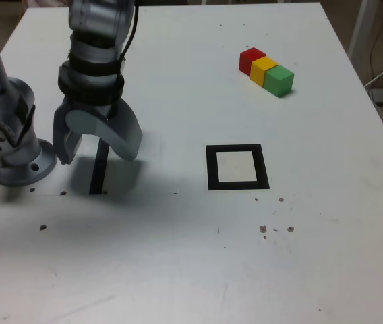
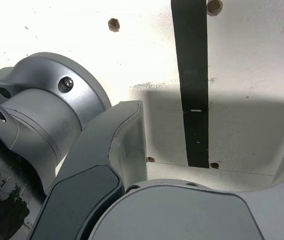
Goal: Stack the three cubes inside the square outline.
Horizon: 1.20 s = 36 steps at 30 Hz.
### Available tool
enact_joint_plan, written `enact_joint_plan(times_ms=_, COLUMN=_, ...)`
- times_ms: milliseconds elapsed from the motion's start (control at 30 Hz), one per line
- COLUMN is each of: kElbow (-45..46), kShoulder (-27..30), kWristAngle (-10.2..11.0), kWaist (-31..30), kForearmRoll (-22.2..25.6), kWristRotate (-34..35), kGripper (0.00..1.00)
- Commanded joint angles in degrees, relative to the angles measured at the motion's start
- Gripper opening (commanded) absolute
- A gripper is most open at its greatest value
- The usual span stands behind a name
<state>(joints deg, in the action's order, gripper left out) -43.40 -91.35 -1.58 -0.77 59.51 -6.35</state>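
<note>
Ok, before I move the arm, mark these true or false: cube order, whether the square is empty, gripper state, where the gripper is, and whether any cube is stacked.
1. The three cubes sit in a touching row: red cube, yellow cube, green cube. True.
2. A cube already sits inside the square outline. False: its white centre is bare.
3. The gripper is open and holds nothing. True.
4. The gripper hangs over the cubes. False: it is above the narrow black strip, near the arm's base on the exterior view's left.
5. The yellow cube is stacked on the green one. False: all three rest on the table.
</note>
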Motion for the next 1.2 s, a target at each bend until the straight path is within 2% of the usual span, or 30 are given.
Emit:
enact_joint_plan(times_ms=0, kElbow=-0.19, kShoulder=-0.14, kWristAngle=0.11, kWaist=-0.11, kForearmRoll=0.25, kWristRotate=0.09, kGripper=0.99)
enact_joint_plan(times_ms=600, kElbow=-1.46, kShoulder=-0.55, kWristAngle=0.26, kWaist=-0.10, kForearmRoll=0.94, kWristRotate=0.11, kGripper=0.99)
enact_joint_plan(times_ms=1167, kElbow=-14.88, kShoulder=-6.87, kWristAngle=1.76, kWaist=4.33, kForearmRoll=6.76, kWristRotate=-1.05, kGripper=0.99)
